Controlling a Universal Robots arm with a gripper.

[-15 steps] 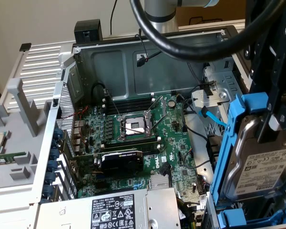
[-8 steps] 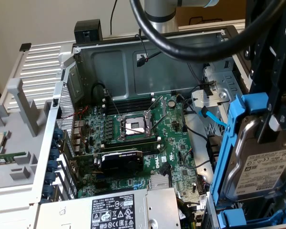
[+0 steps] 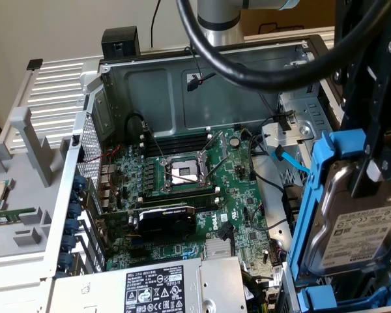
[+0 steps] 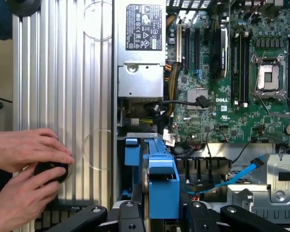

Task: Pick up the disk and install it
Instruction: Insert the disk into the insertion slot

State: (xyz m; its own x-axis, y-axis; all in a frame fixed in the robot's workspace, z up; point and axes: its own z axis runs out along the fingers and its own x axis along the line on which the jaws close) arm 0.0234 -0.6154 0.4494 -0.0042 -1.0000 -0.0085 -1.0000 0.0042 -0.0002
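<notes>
Now we hold the disk (image 3: 362, 228) on edge, the gripper (image 4: 162, 215) closed on its blue frame (image 4: 162, 179), above the bay (image 3: 288, 287) at the case's (image 3: 150, 85) corner, on the exterior view's right. To do this step well, we judge the frame must stay square to the bay and clear of the blue cable (image 3: 290, 163). The case holds the board (image 3: 241, 215) and the power supply (image 3: 150, 290); the bay seems to hold another blue tray (image 3: 332, 301). A person's hands (image 4: 24, 164) rest on a black knob (image 4: 50, 171) outside the case.

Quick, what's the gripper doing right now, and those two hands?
Gripper: closed on the disk.
Person's hands: both on a small black round object.
</notes>
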